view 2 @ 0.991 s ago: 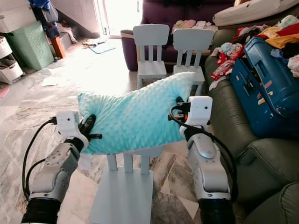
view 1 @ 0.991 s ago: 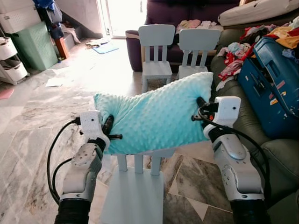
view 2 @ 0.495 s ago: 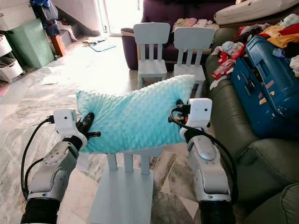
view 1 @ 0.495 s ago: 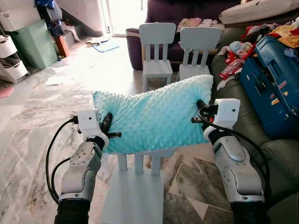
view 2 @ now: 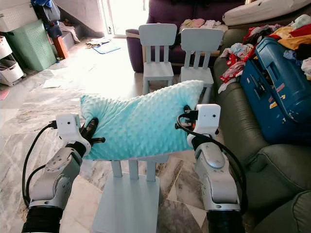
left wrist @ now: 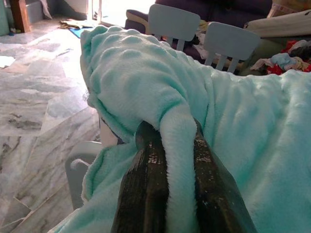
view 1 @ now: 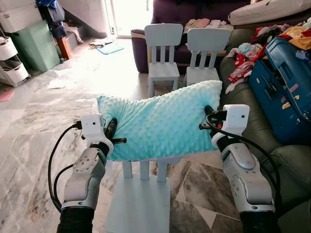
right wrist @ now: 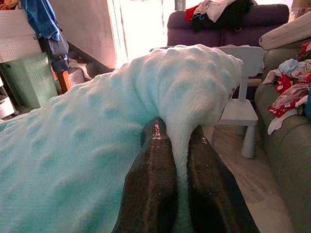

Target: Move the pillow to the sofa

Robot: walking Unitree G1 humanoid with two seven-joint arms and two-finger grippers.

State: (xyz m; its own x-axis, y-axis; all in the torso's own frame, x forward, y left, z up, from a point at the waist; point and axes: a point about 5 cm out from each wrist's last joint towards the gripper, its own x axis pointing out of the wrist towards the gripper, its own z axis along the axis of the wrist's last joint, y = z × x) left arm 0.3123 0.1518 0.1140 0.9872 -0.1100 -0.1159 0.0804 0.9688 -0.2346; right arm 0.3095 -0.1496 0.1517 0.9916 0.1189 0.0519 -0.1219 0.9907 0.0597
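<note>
Turquoise dimpled plush pillow [view 1: 160, 121] pinched at both ends: left gripper [left wrist: 167, 145], right gripper [right wrist: 175, 133] fingers clamped on fabric folds.

Small delta only: right hand moved down a touch with its end of the pillow [view 1: 163, 121] over the last second, so the pillow sits more level. View tilted slightly; background chairs sit a little higher in frame.

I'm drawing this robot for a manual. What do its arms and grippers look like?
Both arms are silver-grey with rounded shells and black bases. Each wrist carries a white boxy camera housing, with looping black cables. The left gripper and right gripper each have two long, glossy black fingers.
</note>
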